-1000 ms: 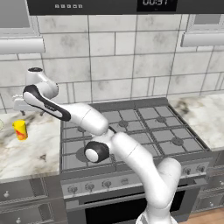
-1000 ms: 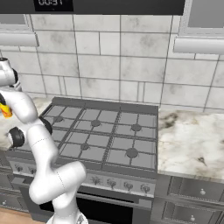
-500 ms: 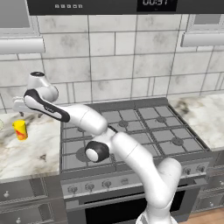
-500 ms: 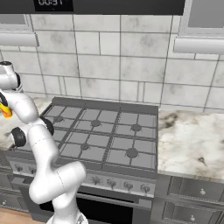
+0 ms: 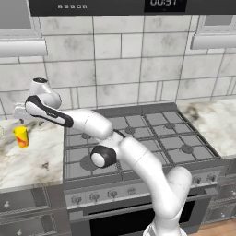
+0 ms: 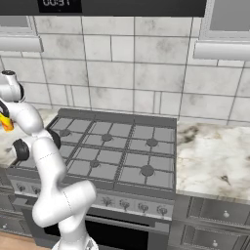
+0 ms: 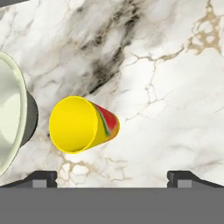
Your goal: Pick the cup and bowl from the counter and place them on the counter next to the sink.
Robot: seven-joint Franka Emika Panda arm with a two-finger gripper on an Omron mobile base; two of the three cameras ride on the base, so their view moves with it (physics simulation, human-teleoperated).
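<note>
End effector (image 7: 112,175) stood released, its two finger tips set wide apart at the 6 o'clock edge of the hand view, grasping nothing. Yellow cup (image 7: 82,124) stood upright on the marble desk (image 7: 175,87), apart from both tips. Bowl (image 7: 11,113) sat just beside the cup at its 9 o'clock. From the left base view, the cup (image 5: 20,137) rested at the stove's (image 5: 138,138) 9 o'clock.
</note>
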